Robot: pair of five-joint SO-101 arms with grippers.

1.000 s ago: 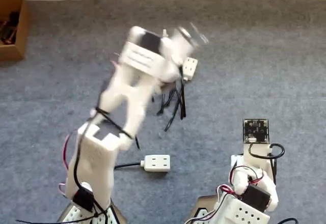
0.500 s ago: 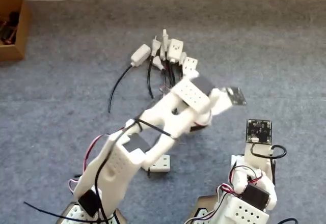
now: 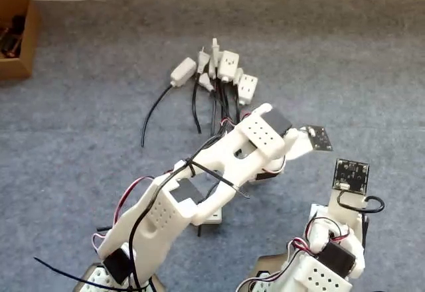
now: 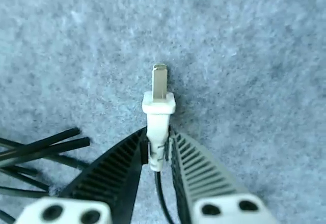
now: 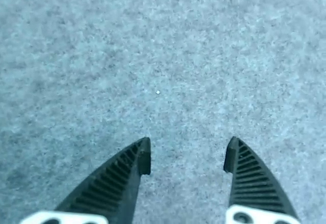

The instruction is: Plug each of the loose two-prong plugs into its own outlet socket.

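Note:
My left gripper (image 4: pixel 158 145) is shut on a white two-prong plug (image 4: pixel 159 104), prongs pointing away over the grey carpet, its black cord running back between the fingers. In the high view the left arm (image 3: pixel 226 162) stretches across the middle and hides the gripper under it. A white outlet socket block (image 3: pixel 213 216) peeks out beneath this arm. More white plugs (image 3: pixel 182 72) and socket blocks (image 3: pixel 228 63) lie in a heap with black cords at the back. My right gripper (image 5: pixel 187 155) is open over bare carpet, holding nothing; the right arm (image 3: pixel 350 176) is at the front right.
A cardboard box (image 3: pixel 13 36) sits at the back left edge. Loose black cords (image 4: pixel 35 152) lie beside the left gripper. Grey carpet (image 3: pixel 372 73) covers the whole floor, with open space to the right and left of the heap.
The left arm has swung from the heap at the back towards the front right and lowered. The right arm shifted slightly to the right.

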